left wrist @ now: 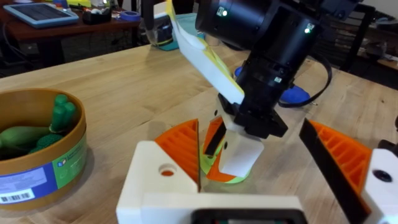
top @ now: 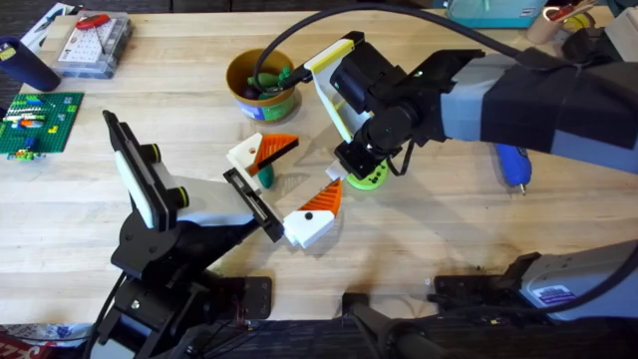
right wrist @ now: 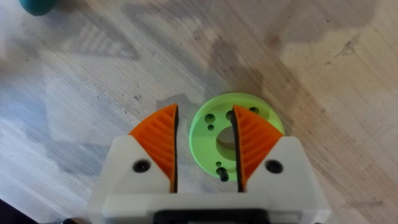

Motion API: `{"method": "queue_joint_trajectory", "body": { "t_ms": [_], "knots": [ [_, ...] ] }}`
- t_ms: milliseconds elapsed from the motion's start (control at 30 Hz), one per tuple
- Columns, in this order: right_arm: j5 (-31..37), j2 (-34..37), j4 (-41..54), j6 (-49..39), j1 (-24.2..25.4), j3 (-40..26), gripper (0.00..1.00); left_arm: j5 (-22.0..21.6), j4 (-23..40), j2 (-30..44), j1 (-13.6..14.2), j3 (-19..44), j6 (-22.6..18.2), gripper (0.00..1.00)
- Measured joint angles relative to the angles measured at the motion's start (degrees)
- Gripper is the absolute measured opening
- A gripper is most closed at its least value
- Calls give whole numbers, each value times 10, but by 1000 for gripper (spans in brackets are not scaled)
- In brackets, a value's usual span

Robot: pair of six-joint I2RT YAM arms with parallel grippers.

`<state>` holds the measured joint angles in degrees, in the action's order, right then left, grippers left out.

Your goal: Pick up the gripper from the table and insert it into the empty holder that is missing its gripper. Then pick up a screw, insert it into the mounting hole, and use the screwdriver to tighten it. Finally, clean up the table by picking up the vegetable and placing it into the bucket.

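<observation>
Lime-green, one holed disc (right wrist: 231,138) lay beneath the right gripper (right wrist: 205,146), whose two orange pads were spread. One yellow bucket (top: 261,85) stood beyond. Left gripper (top: 291,184) gaped, empty.

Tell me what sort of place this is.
Probably a robotics lab or workshop bench. A wooden table holds a parts box, a Lego plate, a screwdriver and a yellow bucket, with two arms at work; desks and cables stand behind in the left wrist view.
</observation>
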<state>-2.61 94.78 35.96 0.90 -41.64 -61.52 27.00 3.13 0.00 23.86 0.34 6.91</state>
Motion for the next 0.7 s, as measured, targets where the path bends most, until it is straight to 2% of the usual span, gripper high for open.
{"method": "queue_joint_trajectory", "body": {
  "t_ms": [333, 433, 700],
  "knots": [
    [9, -19, 35, 23, 9, -23, 443, 0, -1, 0, 0, 0, 0, 993],
    [15, -67, 46, 31, 24, -39, 443, 0, -1, 0, 0, 0, 0, 993],
    [22, -249, 82, 37, 57, -53, 443, 0, -1, 0, 0, 0, 0, 993]
  ]
}}
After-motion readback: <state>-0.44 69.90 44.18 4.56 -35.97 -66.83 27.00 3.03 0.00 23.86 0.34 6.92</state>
